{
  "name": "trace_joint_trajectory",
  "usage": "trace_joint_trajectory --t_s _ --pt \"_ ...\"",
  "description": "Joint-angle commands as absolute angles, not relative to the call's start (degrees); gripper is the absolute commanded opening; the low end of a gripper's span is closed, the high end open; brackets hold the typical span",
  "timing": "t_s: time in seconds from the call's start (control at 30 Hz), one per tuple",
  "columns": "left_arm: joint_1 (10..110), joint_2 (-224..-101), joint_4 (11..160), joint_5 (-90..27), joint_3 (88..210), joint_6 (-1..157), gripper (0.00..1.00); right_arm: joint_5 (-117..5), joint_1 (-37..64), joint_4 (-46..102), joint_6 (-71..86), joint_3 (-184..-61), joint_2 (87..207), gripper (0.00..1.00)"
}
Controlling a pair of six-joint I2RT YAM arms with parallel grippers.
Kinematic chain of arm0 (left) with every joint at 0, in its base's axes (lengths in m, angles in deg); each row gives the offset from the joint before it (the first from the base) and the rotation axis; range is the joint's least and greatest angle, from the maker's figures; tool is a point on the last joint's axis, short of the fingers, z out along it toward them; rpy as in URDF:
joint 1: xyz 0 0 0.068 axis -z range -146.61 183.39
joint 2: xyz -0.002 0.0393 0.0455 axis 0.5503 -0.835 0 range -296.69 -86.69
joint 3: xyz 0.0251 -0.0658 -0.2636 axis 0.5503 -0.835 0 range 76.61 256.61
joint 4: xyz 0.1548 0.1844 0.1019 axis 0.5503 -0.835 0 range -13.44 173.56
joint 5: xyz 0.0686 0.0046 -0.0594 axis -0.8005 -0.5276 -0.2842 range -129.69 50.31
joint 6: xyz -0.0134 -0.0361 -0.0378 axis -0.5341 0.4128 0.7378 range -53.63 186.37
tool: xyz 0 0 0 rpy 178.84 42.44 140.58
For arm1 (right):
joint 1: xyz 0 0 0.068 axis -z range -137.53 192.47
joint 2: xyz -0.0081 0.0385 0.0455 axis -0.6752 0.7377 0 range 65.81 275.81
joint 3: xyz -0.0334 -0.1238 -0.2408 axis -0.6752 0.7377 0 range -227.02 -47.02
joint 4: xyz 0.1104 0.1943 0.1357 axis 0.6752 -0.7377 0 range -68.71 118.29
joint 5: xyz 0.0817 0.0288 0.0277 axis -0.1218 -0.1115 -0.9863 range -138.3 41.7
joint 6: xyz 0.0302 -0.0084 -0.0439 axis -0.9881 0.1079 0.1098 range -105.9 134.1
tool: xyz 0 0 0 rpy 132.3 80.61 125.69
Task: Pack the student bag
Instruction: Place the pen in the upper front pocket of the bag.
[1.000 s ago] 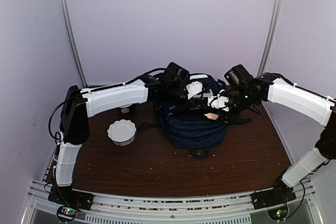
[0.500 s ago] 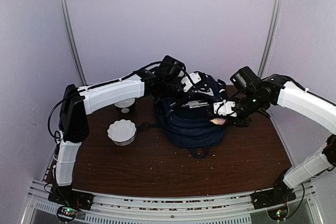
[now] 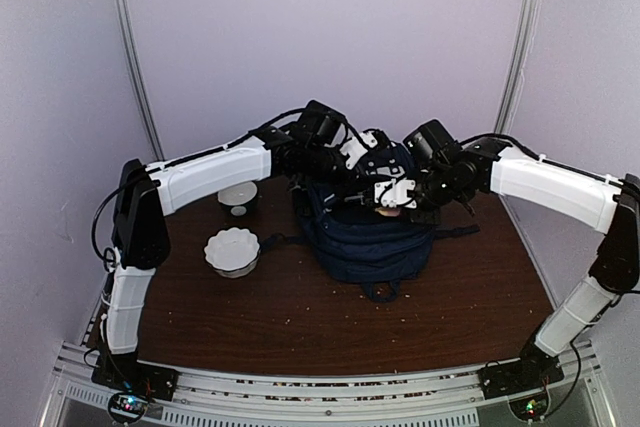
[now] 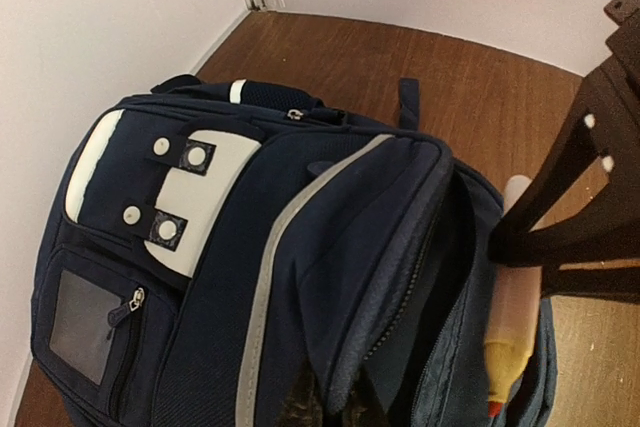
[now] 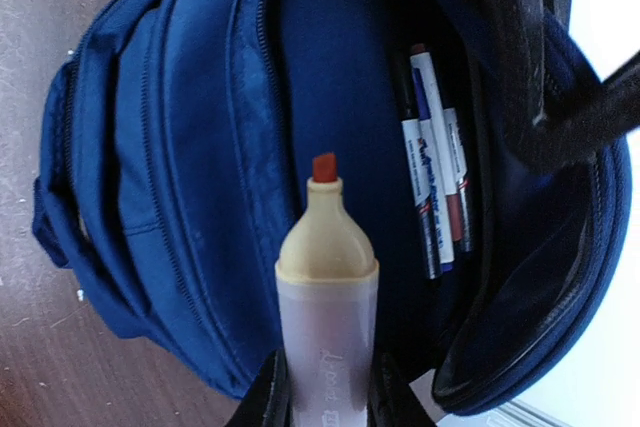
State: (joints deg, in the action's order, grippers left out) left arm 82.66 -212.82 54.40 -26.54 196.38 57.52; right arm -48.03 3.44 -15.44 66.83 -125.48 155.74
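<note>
Just ahead of the right hand (image 5: 325, 402), which grips one orange-tipped highlighter (image 5: 326, 277) tip forward, gapes the open compartment of the single student bag (image 5: 190, 147) on the worktop (image 3: 480, 287). The highlighter's long axis runs roughly parallel to four marker pens (image 5: 432, 182) lying inside. The left hand (image 4: 515, 242), pinched shut on the opening's rim, holds it wide alongside.

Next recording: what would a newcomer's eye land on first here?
The navy student bag sits on the table with both arms meeting over its unzipped top. The right gripper holds an uncapped orange-tipped highlighter aimed into the opening, where several pens already lie, while the left gripper pinches the bag's rim. Two white bowls stand to its left.
</note>
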Motion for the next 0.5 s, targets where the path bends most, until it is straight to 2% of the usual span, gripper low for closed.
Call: trace_joint_trajectory --t_s 0.0,0.4,0.47 --pt "83.1 -206.8 61.6 -19.7 200.4 60.9 0.0 -40.7 1.5 -6.8 69.7 -126.2 158.6 0.12" --pt "83.1 -205.7 61.4 -16.6 201.0 62.5 0.0 -33.1 0.9 6.7 76.0 -122.5 167.0 0.13" --pt "83.1 -205.7 61.4 -16.4 200.9 62.7 0.0 -31.9 0.9 9.5 76.3 -122.3 168.6 0.15"
